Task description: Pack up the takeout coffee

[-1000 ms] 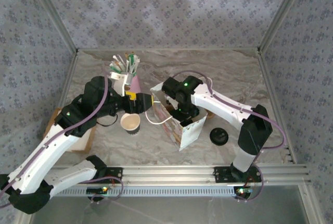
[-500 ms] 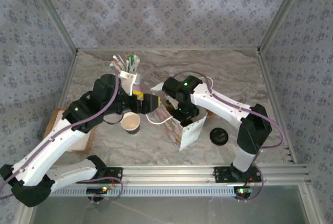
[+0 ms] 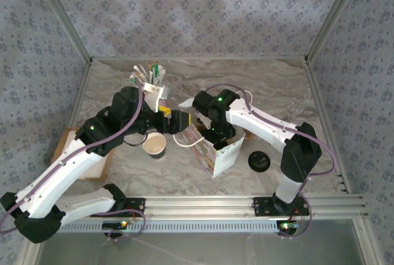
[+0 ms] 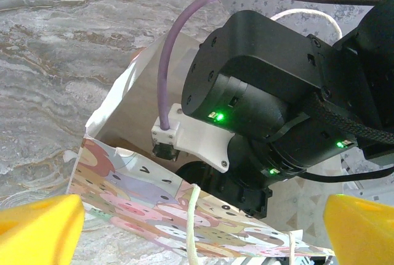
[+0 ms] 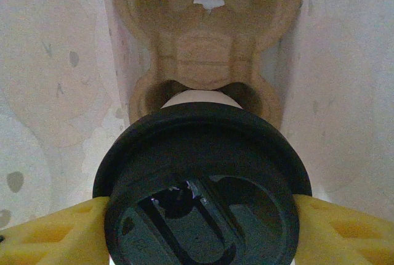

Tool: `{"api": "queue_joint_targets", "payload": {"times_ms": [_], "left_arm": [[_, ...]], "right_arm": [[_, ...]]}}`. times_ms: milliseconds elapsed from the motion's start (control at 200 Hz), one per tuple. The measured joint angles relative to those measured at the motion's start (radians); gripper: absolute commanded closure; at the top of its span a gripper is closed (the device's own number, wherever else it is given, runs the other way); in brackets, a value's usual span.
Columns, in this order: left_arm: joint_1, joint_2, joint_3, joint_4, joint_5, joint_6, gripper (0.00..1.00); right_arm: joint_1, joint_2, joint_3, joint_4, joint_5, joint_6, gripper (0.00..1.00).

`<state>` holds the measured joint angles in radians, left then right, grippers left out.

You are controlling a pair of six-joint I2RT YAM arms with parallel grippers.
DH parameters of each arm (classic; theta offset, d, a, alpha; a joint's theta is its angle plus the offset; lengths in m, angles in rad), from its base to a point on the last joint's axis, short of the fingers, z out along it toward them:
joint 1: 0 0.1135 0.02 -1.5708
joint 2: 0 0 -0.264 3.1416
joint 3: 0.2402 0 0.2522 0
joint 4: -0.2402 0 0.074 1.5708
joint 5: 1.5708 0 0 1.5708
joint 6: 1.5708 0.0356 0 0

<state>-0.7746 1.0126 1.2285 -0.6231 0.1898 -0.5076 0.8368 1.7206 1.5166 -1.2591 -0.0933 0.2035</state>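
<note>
A grey-veined marble table (image 3: pixel 246 86) sits inside blue-grey patterned walls (image 3: pixel 203 12). On it an open paper cup (image 3: pixel 154 145) and a loose black lid (image 3: pixel 258 161) flank the printed paper bag (image 3: pixel 221 154). The right gripper (image 5: pixel 200 228) is down inside that bag, its yellow fingers partly spread and clamped on the black-lidded coffee cup (image 5: pixel 200 172) over the cardboard carrier (image 5: pixel 209 49), while the left gripper (image 4: pixel 200 231) hangs fully spread and empty at the bag's rim. Against a second ago, the left arm has swung rightward, bringing its gripper closer to the bag; the right arm is unmoved.
</note>
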Motion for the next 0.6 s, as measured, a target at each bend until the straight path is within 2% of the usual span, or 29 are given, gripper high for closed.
{"api": "queue_joint_targets", "payload": {"times_ms": [600], "left_arm": [[0.0,0.005,0.002,0.021,0.0,0.002,0.01]], "right_arm": [[-0.006,0.002,-0.013,0.014,-0.008,-0.007,0.32]]}}
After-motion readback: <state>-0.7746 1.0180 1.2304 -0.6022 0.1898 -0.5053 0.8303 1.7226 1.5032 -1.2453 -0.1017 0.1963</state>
